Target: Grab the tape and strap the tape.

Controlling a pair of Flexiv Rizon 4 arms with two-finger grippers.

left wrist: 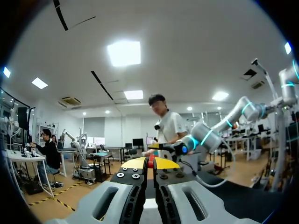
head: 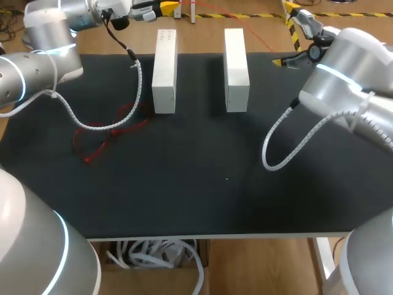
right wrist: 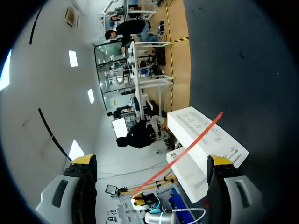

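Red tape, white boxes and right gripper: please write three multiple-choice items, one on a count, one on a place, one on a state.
1. How many white boxes are on the black mat? A) one B) two C) four
2. Where does the red tape lie? A) between the boxes B) on the mat beside the left box C) on top of a box
3. The right gripper is: A) open B) shut on a box C) shut on the tape

Answers: B, two lie parallel; B, it loops beside that box; A, it gapes wide, holding nothing.
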